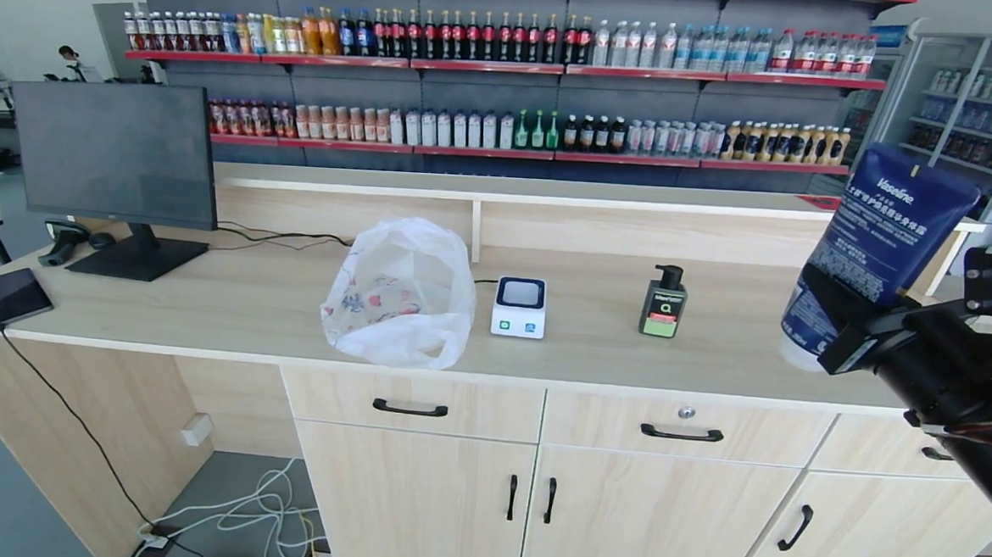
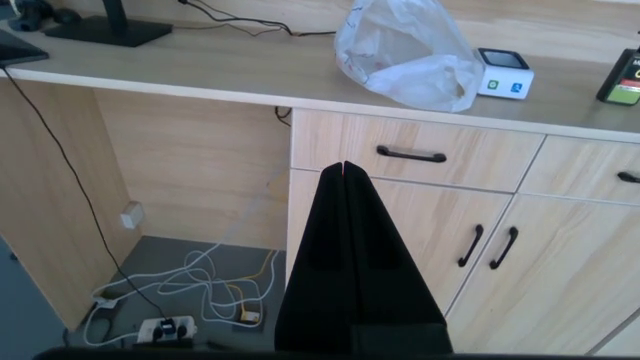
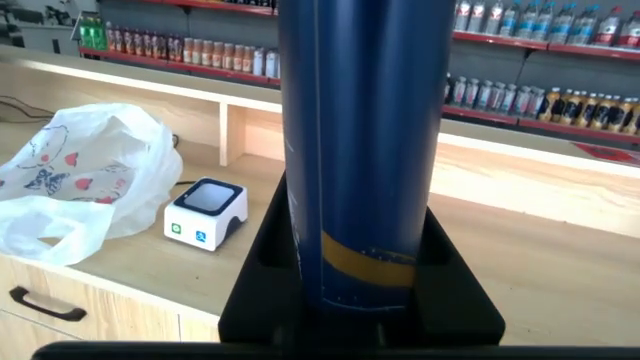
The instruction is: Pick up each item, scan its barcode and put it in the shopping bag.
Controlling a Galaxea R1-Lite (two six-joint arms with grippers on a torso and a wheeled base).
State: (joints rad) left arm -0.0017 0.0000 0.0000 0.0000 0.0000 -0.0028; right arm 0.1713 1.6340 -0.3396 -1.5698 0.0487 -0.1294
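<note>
My right gripper (image 1: 838, 318) is shut on a tall blue pouch (image 1: 884, 239), held at the counter's right end well above the wood. The same blue pouch (image 3: 360, 150) stands between the black fingers (image 3: 455, 270) in the right wrist view. A white barcode scanner (image 1: 519, 307) sits mid-counter, with a white plastic shopping bag (image 1: 402, 295) to its left that has something printed inside. A dark pump bottle (image 1: 664, 304) stands right of the scanner. My left gripper (image 2: 344, 185) is shut and empty, low in front of the cabinet drawers.
A monitor (image 1: 116, 161) stands at the counter's left end, with a dark tablet (image 1: 9, 294) near the left corner. A raised ledge (image 1: 517, 196) runs along the back of the counter. Cables (image 2: 200, 290) lie on the floor below.
</note>
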